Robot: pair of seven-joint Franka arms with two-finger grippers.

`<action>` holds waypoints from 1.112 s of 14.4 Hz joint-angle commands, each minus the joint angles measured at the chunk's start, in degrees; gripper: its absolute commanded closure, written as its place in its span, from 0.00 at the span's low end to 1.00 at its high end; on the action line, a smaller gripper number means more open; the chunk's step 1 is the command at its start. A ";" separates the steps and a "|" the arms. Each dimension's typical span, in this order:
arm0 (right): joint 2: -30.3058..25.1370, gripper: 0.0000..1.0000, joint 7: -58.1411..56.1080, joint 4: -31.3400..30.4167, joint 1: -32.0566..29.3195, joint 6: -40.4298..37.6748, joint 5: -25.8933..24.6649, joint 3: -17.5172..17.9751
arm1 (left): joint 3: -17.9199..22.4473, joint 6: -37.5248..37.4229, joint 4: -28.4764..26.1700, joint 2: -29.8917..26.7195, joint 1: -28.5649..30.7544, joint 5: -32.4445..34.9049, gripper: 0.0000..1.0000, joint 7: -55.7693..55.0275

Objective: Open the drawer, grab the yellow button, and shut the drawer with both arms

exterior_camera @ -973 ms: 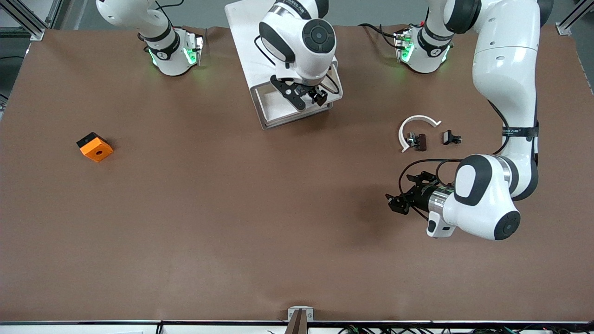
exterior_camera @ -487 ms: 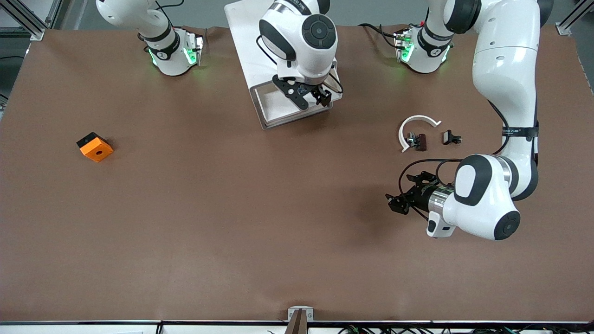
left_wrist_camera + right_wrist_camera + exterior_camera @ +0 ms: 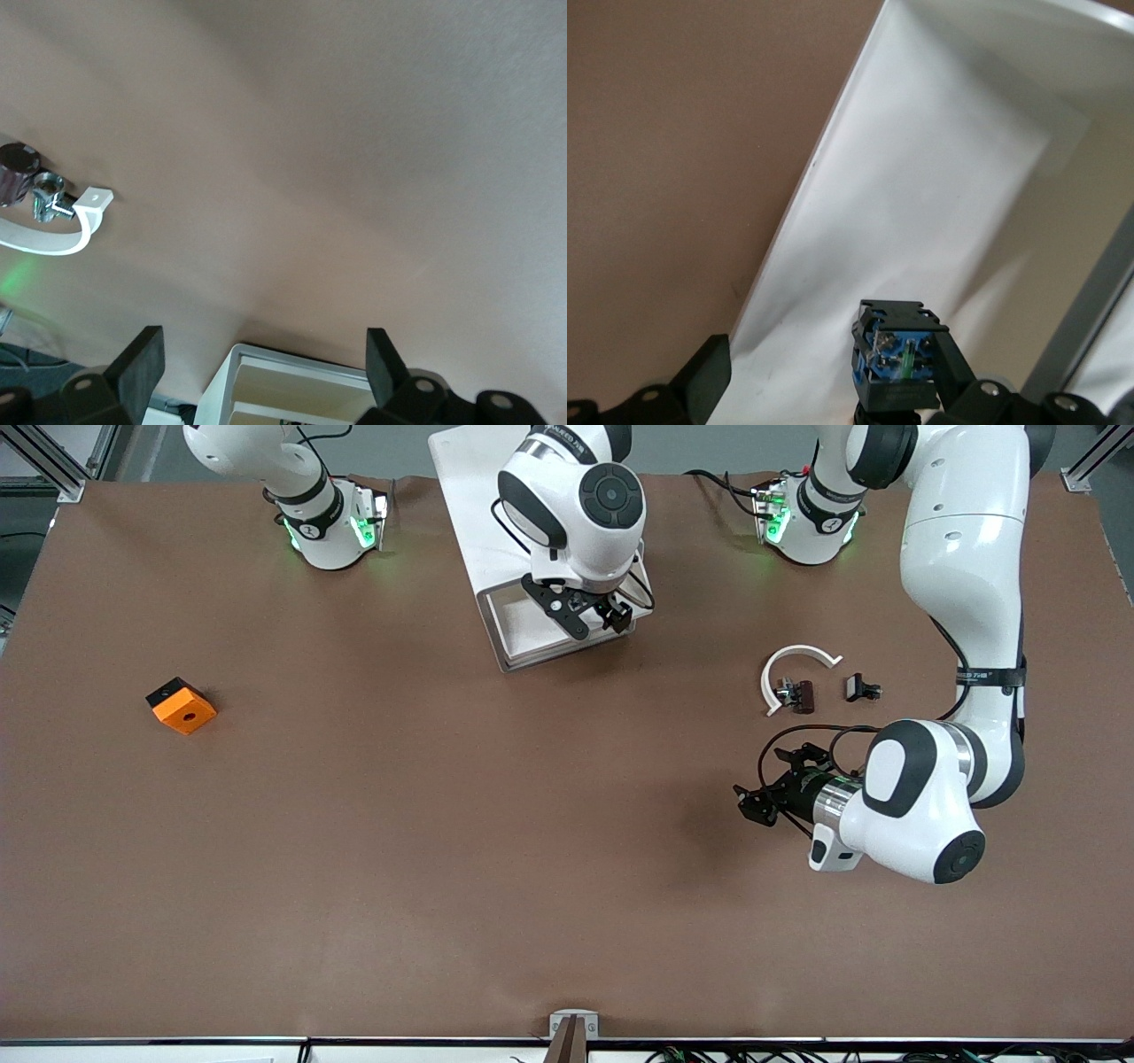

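Observation:
The white cabinet stands between the two arms' bases, and its drawer is pulled out toward the front camera. My right gripper hangs low over that open drawer. In the right wrist view the drawer's white floor shows, and the button, black with a bluish base, stands on it between my right gripper's open fingers, close against one finger and well apart from the other. My left gripper hovers open over bare table and holds nothing; its wrist view faces the cabinet.
A white curved strip with small black parts lies on the table between the left gripper and the left arm's base. An orange block with a black hole sits toward the right arm's end.
The right gripper has shifted a little over the open drawer. The left arm has edged slightly toward the white strip. Both grippers stay open.

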 commanded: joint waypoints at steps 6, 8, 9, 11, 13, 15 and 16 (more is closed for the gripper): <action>1.59 0.00 0.16 2.91 -0.33 -0.08 1.18 0.04 | -0.09 -1.32 -0.73 -0.85 -0.28 -0.65 0.00 -1.65; 1.85 0.00 0.16 3.62 -0.33 -0.08 1.18 0.04 | -0.53 -4.29 -0.73 -1.03 -0.37 -3.44 0.00 -6.36; 1.85 0.00 0.25 3.70 -0.42 -0.08 1.18 0.04 | -1.58 -7.44 -0.73 -1.03 -0.28 -5.99 0.00 -11.44; 1.85 0.00 0.16 3.71 -0.42 -0.16 1.26 0.04 | -4.12 -13.60 -0.82 -0.94 -0.37 -8.90 0.00 -24.08; 1.85 0.00 0.07 3.71 -0.51 -0.51 1.26 0.04 | -8.68 -17.48 -1.51 -0.59 -0.28 -9.88 0.00 -37.10; 1.85 0.00 -0.19 3.71 -1.29 -0.95 1.79 0.04 | -12.29 -18.55 -2.66 -0.15 -0.37 -11.01 0.00 -47.12; 1.85 0.00 -0.37 3.71 -1.56 -1.65 2.05 0.13 | -13.35 -18.46 -3.45 0.63 -0.54 -12.15 0.00 -52.48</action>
